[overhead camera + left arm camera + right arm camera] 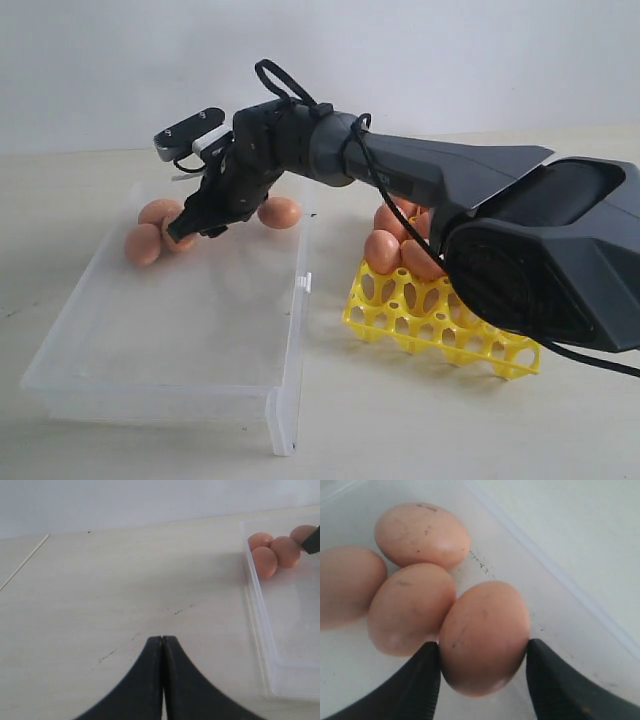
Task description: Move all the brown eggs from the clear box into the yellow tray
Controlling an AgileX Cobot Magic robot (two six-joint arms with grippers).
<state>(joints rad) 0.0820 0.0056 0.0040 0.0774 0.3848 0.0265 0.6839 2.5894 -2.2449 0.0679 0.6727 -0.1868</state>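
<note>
Left pincer [162, 639] (jaws pressed together) over the table [125, 590] — brown eggs [264, 561] cluster in the clear box [257, 615].

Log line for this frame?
right gripper: astride brown egg in clear box, grip unconfirmed; left gripper: shut; yellow tray: partly filled

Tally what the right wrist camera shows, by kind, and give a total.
eggs: 4
box: 1
right hand: 1
total: 6
</note>
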